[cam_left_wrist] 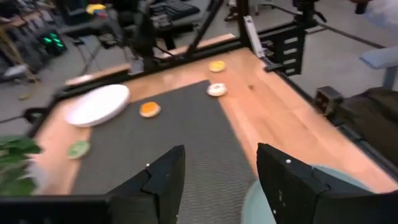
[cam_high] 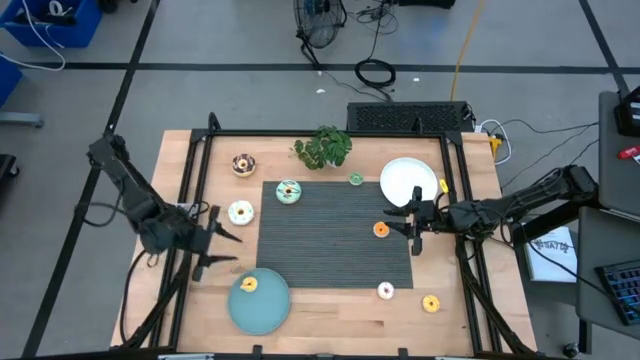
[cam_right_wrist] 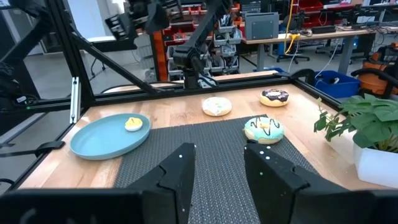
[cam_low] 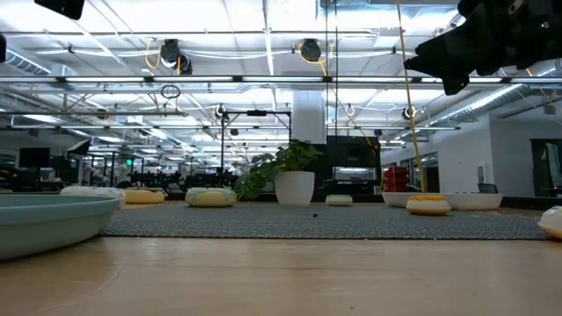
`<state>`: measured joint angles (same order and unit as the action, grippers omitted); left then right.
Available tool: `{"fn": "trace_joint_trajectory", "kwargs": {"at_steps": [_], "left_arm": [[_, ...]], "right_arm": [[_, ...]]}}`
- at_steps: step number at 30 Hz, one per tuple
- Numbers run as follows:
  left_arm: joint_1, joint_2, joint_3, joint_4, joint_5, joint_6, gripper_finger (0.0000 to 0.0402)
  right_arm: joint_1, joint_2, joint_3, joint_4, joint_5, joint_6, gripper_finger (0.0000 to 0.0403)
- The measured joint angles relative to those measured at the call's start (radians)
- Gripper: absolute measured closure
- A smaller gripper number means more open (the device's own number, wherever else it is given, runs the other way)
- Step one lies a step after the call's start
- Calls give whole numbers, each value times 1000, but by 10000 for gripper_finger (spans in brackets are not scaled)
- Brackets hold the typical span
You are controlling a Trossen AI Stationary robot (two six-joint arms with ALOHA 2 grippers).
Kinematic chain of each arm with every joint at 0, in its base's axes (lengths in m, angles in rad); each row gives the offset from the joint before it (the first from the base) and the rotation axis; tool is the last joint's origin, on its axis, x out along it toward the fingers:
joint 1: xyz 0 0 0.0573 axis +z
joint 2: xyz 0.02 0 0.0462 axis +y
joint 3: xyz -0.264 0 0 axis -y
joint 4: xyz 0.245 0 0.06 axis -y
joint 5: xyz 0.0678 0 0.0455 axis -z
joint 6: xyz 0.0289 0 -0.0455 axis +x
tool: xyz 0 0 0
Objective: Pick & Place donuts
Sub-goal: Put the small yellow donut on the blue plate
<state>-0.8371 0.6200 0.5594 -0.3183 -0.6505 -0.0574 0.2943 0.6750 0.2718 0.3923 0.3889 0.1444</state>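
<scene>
Several donuts lie apart around the dark mat: brown, teal, white, orange, a pale one and a yellow one. Another yellow donut lies on the teal plate. My left gripper hangs open above the table's left side, just beyond the teal plate, with nothing between its fingers. My right gripper hovers open and empty at the mat's right edge, beside the orange donut, pointing toward the teal donut.
A white plate sits at the back right with a small green piece beside it. A potted plant stands at the far edge of the mat. Black frame rails run along both sides of the table.
</scene>
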Motion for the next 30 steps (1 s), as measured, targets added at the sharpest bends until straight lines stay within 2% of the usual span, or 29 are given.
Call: {"fn": "trace_joint_trajectory", "kwargs": {"at_steps": [4, 8, 14, 16, 22, 26, 30], "left_arm": [[0, -84, -2, -72, -40, 1, 228], [0, -166, -53, -57, -65, 7, 246], [29, -316, -199, -23, -239, 3, 265], [56, -373, -240, 46, -255, 11, 267], [151, -505, -327, 264, -155, 140, 268], [233, -557, -388, 269, -118, 150, 268], [328, -591, -437, 261, 18, 107, 268]], "right_arm": [[0, 0, 0, 0, 0, 0, 277], [0, 0, 0, 0, 0, 0, 277], [0, 0, 0, 0, 1, 0, 277], [0, 0, 0, 0, 1, -5, 277], [0, 0, 0, 0, 3, -23, 277], [0, 0, -1, 0, 3, -33, 277], [0, 0, -1, 0, 3, -39, 277]]}}
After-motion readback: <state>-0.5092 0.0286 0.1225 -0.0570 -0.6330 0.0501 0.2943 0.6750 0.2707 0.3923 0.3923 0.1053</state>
